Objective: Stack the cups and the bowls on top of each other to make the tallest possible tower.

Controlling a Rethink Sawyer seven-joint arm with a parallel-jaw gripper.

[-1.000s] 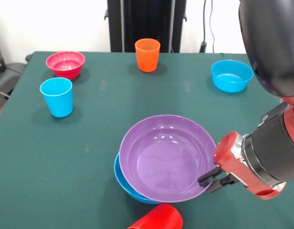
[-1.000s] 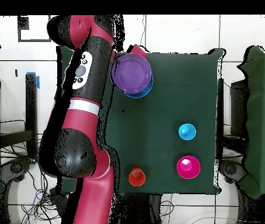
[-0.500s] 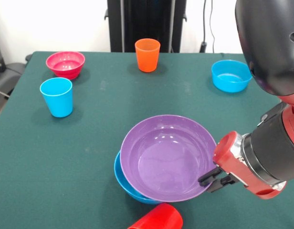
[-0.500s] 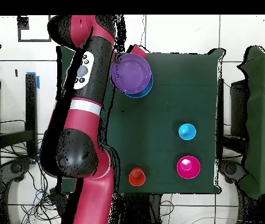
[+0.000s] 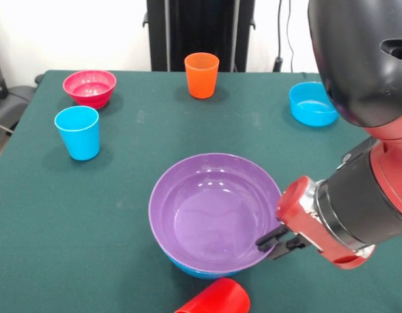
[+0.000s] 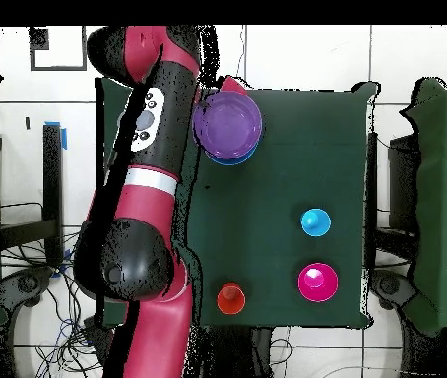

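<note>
Two Views Of One Table

Front view: set low and close across the green table (image 5: 90,215), facing the black pedestal, near edge cut off. Overhead view: placed high, looking straight down, far enough to take in the whole table (image 6: 306,167) plus floor tiles around. Turned half round against the front view. Shared: purple bowl (image 5: 214,212) (image 6: 227,126), light blue cup (image 5: 77,132) (image 6: 314,222), orange cup (image 5: 201,75) (image 6: 230,297), crimson bowl (image 5: 90,87) (image 6: 317,283), arm (image 5: 364,150) (image 6: 154,148).
</note>
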